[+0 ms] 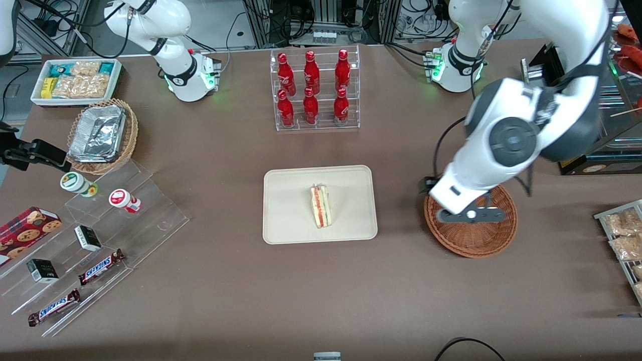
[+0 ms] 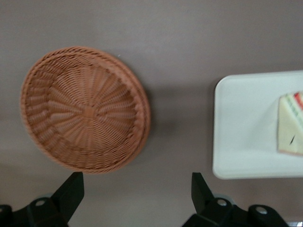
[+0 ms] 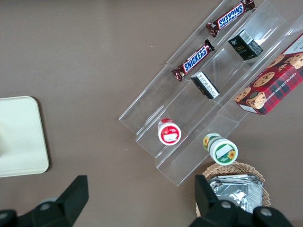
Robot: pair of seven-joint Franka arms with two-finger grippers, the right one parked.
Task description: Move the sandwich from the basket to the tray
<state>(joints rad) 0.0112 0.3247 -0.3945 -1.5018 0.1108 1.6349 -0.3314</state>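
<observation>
Reading the front view from the parked arm's end toward the working arm's: the tray (image 1: 281,200) sits mid-table with the sandwich (image 1: 320,206) lying on it, near the tray's centre and clear of the rim. The basket (image 1: 471,240) is well apart from the tray, toward the working arm's end, and the wrist view shows it bare inside (image 2: 85,109).

The gripper (image 2: 137,196) hangs above the table near the basket, with its fingers (image 2: 71,191) spread wide and nothing between them.

Judgement: the transfer looks done, and the step in hand is the retreat. To do it well, lift straight up with the fingers kept apart, stay clear of the basket rim, and avoid sweeping low toward the tray, so the light wrapped wedge is not nudged.

Sandwich orientation: it stands on its edge, striped red and green cut edge showing along the top. Its long axis runs roughly from the bottle rack (image 1: 315,90) toward the front camera, tilted slightly sideways.
</observation>
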